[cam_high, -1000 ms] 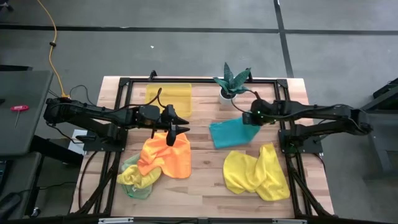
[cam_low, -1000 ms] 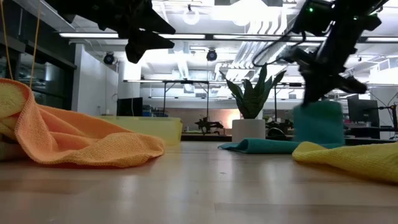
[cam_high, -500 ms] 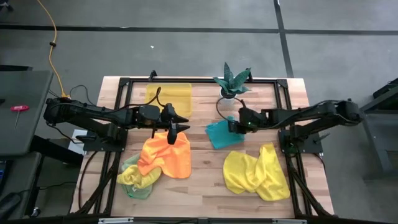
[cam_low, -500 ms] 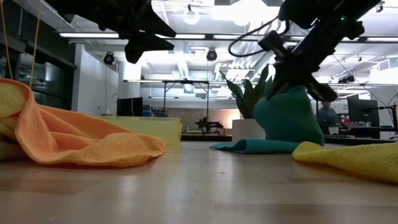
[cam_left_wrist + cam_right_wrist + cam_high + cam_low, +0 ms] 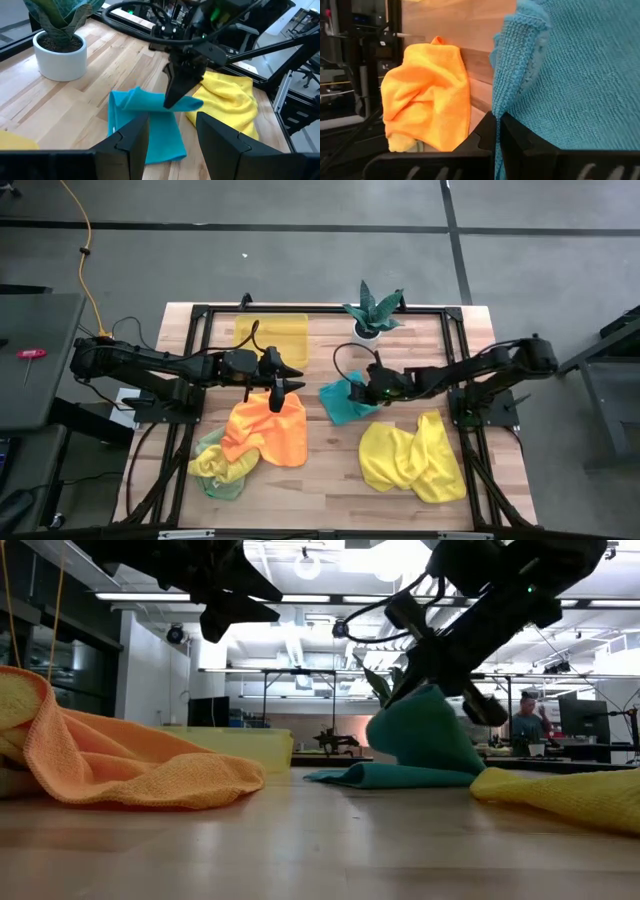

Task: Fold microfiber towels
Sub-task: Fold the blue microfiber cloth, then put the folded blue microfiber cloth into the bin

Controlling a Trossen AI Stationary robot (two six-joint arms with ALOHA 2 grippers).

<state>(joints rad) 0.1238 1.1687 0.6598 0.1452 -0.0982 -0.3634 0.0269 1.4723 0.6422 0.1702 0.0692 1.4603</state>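
A teal microfiber towel point(image 5: 338, 402) lies mid-table, one side raised and doubled over the part on the wood point(image 5: 375, 777). My right gripper point(image 5: 362, 388) is shut on that raised side. Left of it an orange towel point(image 5: 266, 430) lies crumpled on top of a yellow and a light green one point(image 5: 216, 470). My left gripper point(image 5: 284, 380) hangs open above the orange towel's far edge, touching nothing; its two fingers point(image 5: 134, 140) frame the teal towel in the left wrist view. A yellow towel point(image 5: 410, 456) lies crumpled at the near right. My right gripper pinches the teal towel at its hemmed edge point(image 5: 506, 107) between its two shut fingers point(image 5: 512, 137). The fingers slant downward from the table's right side. The held edge is lifted point(image 5: 425, 725) and arches over the rest of the towel, whose lower layer stays on the table.
A translucent yellow bin point(image 5: 272, 338) stands at the far left of the table, and a potted plant in a white pot point(image 5: 372, 315) at the far middle. A black frame point(image 5: 196, 360) runs along the table's sides. Bare wood shows between the orange and yellow towels.
My right gripper has swept toward the table's left edge and sunk lower, staying shut on the teal towel. It carried the towel's right side up and over the rest, so the towel now lies doubled, and the whole towel slid slightly left.
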